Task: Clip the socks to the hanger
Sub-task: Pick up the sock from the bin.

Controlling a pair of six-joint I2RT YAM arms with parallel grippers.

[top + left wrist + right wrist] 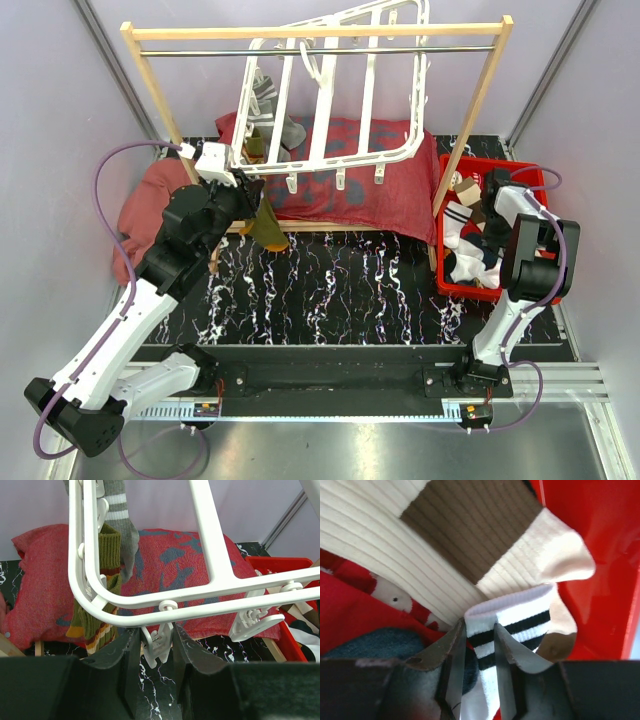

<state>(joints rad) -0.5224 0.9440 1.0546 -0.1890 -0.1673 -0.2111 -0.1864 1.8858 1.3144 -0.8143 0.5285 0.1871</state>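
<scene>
The white hanger (330,110) hangs tilted from the wooden rail. An olive-brown sock (268,225) and a grey striped sock (270,110) hang clipped at its left side. My left gripper (156,637) is shut on a white clip (159,647) dangling under the hanger's near bar (210,587), with the olive sock (107,555) just to its left. My right gripper (480,635) reaches into the red basket (455,165), its fingers pinching the cuff of a white sock with black stripes (520,615). A beige-brown sock (470,535) and a navy sock (375,642) lie beside it.
The wooden rail frame (320,32) spans the back and carries the hanger. Red cloths (380,190) lie under it on the black marbled table. Another white clip (255,622) dangles right of the held one. The basket's red wall (605,530) stands close on the right.
</scene>
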